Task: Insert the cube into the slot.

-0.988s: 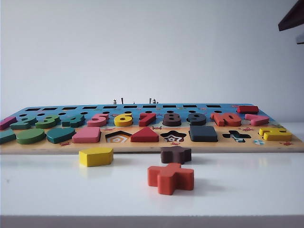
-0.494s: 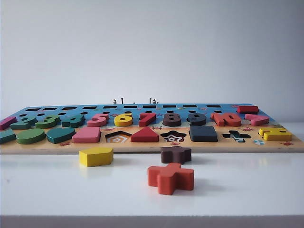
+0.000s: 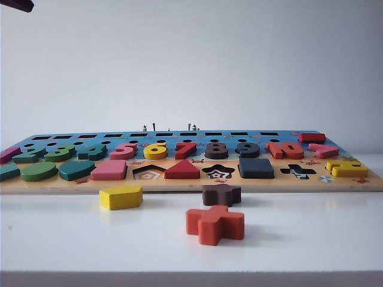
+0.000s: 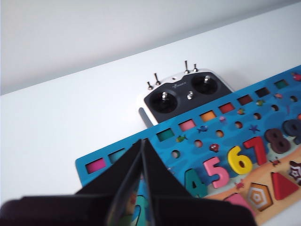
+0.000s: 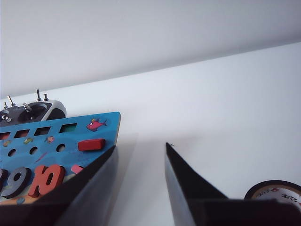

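Now left gripper pressed together, right gripper spread; gap between its fingers empty, table visible.

A plain, pale grey-white wall fills the background, evenly and softly lit. A glossy white table spans the foreground from 9 to 3 o'clock, carrying faint shadows and dull reflections

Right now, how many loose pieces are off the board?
3, all on the table in front of the board: yellow pentagon left, brown star middle, orange cross nearest the camera. None seem hidden.
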Tool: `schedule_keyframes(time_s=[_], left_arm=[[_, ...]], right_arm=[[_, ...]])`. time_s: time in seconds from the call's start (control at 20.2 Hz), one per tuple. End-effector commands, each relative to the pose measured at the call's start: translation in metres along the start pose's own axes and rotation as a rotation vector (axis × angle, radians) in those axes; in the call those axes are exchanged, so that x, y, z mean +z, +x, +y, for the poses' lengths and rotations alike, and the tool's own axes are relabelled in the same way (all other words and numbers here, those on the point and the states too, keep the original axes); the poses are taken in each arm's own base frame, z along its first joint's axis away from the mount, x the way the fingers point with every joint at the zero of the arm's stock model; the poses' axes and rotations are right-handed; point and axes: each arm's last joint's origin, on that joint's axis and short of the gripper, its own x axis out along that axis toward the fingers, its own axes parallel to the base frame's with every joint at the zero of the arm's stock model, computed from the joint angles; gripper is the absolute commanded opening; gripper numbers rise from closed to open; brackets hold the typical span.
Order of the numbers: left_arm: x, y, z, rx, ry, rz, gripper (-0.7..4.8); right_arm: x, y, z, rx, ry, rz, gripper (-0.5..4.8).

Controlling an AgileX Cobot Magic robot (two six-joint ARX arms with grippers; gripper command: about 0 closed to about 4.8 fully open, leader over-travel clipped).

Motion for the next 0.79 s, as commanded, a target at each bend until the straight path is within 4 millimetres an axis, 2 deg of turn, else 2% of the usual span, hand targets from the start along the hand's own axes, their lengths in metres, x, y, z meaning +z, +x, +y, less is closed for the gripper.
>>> schedule_keyframes(time_s=[0.05,0.25,0.54,0.79], left_arm=[[-0.01,-0.003,0.002,0.128,0.006,-0.079,0.2],[-0.026,-0.007,0.004,0.245,0.002,-0.14,0.2],[-0.049,-0.014,0.009,0.329,-0.012,-0.204,0.2],[-0.067,-0.018,0.012,0.393,-0.022,-0.232,0.2]], right_arm=[[-0.004,0.001,-0.002,-0.017,-0.007,-0.006,1.84],[-0.01,0.003,-0.004,-0.04,-0.022,0.005,1.84],[-0.015,0.003,-0.006,-0.066,-0.034,-0.013,1.83],[-0.022,0.003,-0.009,-0.094,-0.057,-0.042,1.51]])
